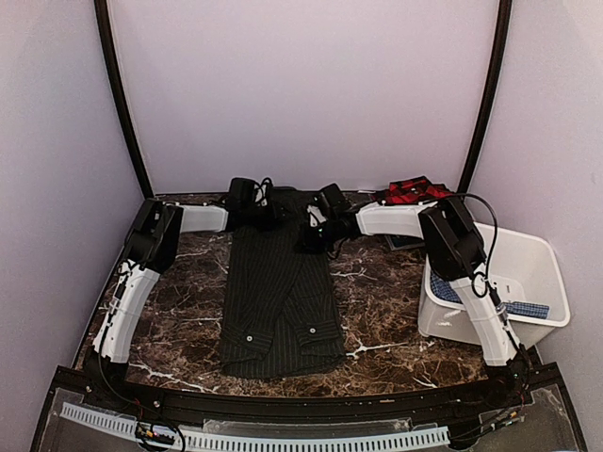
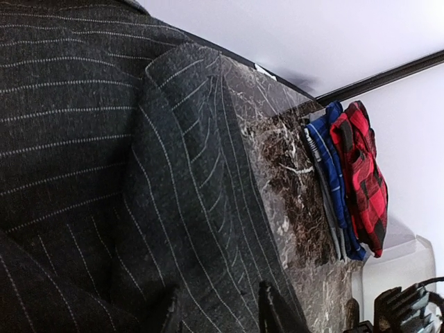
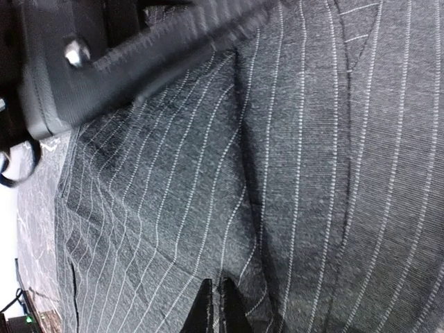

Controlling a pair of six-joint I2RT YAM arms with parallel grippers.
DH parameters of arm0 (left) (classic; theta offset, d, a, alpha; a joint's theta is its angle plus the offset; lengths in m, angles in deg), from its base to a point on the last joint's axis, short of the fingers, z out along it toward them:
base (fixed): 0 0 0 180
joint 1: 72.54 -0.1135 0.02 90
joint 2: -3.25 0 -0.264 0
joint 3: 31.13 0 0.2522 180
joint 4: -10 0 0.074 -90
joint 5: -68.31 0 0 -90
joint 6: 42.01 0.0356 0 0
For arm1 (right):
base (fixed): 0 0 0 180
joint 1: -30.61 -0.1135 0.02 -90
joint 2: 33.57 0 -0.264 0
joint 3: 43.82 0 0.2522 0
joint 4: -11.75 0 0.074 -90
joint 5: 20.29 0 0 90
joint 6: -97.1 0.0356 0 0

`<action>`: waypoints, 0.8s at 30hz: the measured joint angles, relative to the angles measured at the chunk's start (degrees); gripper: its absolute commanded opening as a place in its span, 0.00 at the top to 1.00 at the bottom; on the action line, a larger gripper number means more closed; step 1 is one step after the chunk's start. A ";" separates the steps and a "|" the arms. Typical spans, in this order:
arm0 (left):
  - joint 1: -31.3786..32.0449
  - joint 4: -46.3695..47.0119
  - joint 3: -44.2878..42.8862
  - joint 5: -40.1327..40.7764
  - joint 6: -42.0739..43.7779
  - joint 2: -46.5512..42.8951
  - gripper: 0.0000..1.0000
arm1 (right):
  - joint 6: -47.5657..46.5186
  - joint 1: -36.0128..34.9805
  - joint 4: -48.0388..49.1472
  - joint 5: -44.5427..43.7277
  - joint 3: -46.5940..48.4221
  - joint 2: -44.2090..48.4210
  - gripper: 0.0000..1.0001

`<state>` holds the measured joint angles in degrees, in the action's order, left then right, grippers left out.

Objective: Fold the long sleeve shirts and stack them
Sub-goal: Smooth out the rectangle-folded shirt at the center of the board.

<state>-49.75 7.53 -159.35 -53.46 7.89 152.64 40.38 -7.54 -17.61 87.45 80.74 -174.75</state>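
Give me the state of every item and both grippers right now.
pinstripe shirt, flat on table, sleeves folded in.
plaid shirt, folded, stacked at far edge.
white bin, upright, blue cloth inside.
left gripper, open over pinstripe shirt.
right gripper, shut, tips against pinstripe shirt.

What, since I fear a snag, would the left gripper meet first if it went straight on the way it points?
The dark pinstripe shirt. The left gripper points into its folded cloth, which seems to lie just past the fingertips, though depth is hard to judge.
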 measured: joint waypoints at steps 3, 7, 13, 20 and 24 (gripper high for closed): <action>-0.44 -2.29 -2.64 0.04 1.16 0.00 0.56 | -0.70 0.11 -1.49 -0.92 0.02 0.61 0.91; -1.22 -4.48 -7.17 0.07 2.40 -0.07 0.52 | -1.84 0.28 -3.58 -1.33 0.39 1.51 0.88; -1.97 -7.13 -8.26 -0.15 3.43 -2.89 0.52 | -4.26 0.31 -5.99 -1.60 0.17 5.62 0.76; -2.01 -6.12 10.91 -0.20 3.06 -19.65 0.52 | -6.75 -0.81 -5.46 -2.64 -9.35 18.08 0.62; -1.60 -3.58 26.08 0.37 2.38 -32.74 0.52 | -7.43 -2.73 -4.52 -3.34 -17.88 25.46 0.59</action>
<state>-51.35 3.95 -133.27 -53.09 10.27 119.89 32.95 -10.27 -22.13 84.10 62.86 -149.29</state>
